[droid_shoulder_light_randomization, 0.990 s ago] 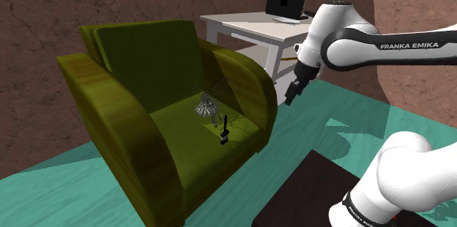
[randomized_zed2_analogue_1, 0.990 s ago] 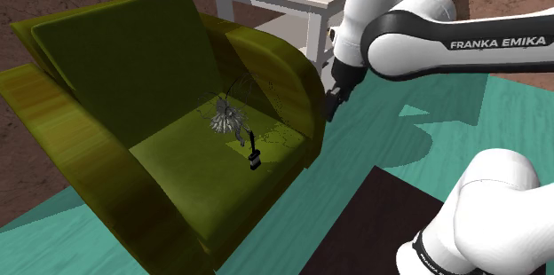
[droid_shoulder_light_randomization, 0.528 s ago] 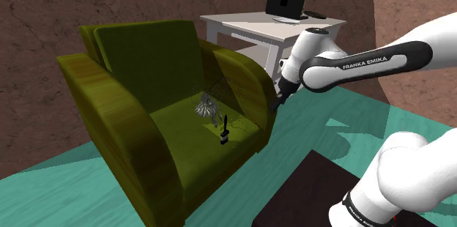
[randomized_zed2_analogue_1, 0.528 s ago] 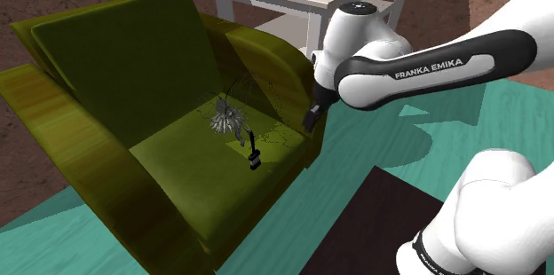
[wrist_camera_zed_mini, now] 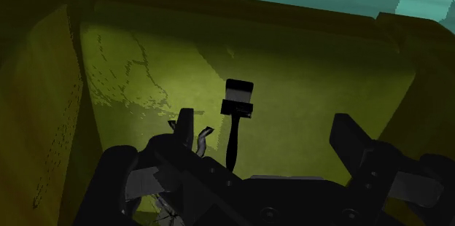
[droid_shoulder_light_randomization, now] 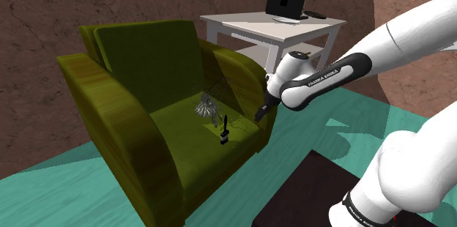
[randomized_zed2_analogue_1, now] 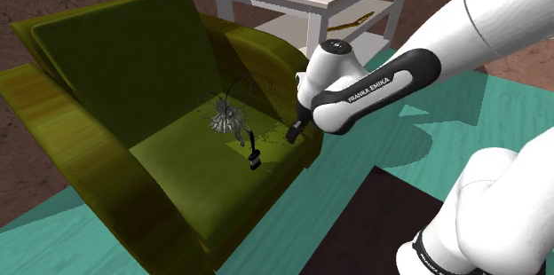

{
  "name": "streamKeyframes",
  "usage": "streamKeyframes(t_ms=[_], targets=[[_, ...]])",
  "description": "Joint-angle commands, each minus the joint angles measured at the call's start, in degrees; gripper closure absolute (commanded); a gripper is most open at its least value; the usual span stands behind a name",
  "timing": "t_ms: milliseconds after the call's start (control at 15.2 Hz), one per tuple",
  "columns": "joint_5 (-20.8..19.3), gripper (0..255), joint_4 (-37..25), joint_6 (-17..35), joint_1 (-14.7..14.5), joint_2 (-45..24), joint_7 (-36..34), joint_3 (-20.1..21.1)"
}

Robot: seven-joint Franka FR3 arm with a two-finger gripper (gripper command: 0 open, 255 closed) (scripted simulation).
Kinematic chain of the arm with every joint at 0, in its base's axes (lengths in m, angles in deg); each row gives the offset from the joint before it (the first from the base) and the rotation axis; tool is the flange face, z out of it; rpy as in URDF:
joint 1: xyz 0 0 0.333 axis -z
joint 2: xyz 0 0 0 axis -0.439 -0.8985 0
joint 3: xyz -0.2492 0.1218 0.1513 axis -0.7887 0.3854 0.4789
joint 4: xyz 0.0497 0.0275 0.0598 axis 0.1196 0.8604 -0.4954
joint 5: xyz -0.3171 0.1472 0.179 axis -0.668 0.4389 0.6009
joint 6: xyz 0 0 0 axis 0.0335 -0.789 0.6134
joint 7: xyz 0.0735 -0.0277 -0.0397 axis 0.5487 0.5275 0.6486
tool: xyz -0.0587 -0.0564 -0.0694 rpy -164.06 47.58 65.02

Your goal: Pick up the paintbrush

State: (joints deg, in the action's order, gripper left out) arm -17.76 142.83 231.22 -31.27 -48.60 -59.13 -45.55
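The paintbrush (droid_shoulder_light_randomization: 225, 132) is small and black and lies on the seat of an olive armchair (droid_shoulder_light_randomization: 117, 116), near the seat's front edge. The second exterior view shows the paintbrush (randomized_zed2_analogue_1: 253, 153) just in front of a grey wiry tangle (randomized_zed2_analogue_1: 227, 121). My gripper (droid_shoulder_light_randomization: 258, 114) hangs over the inner side of the chair's armrest, a short way from the brush and above seat level. In the wrist view the paintbrush (wrist_camera_zed_mini: 237, 111) lies ahead between my fingers, nearer the left one. The gripper (wrist_camera_zed_mini: 266, 141) is open and holds nothing.
The armrests (droid_shoulder_light_randomization: 253, 79) and the backrest (droid_shoulder_light_randomization: 146, 50) wall in the seat on three sides. A white table (droid_shoulder_light_randomization: 249, 28) with a laptop (droid_shoulder_light_randomization: 285, 2) stands behind the chair. The dark stand (droid_shoulder_light_randomization: 307, 189) sits on the teal floor (droid_shoulder_light_randomization: 344, 116).
The arm has swung down and toward the shoulder view's left. The gripper went from beside the armrest's outer side to over the seat's edge. The paintbrush has not moved.
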Motion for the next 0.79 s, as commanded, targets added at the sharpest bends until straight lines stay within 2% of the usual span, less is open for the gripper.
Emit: streamKeyframes(t_ms=[0,132,330,462,528,726], targets=[[2.35,0,-1.12,6.04,-1.26,-5.91,2.01,-0.9],[6.83,0,-2.93,10.7,-2.67,-11.42,5.66,-1.5],[18.28,0,-6.68,16.49,-2.74,-19.67,14.98,0.58],[25.5,0,-9.87,19.6,0.59,-24.94,21.27,5.31],[27.87,0,-11.58,21.06,2.8,-27.49,23.57,8.0],[30.62,0,-16.92,25.11,8.75,-34.99,27.33,14.73]])
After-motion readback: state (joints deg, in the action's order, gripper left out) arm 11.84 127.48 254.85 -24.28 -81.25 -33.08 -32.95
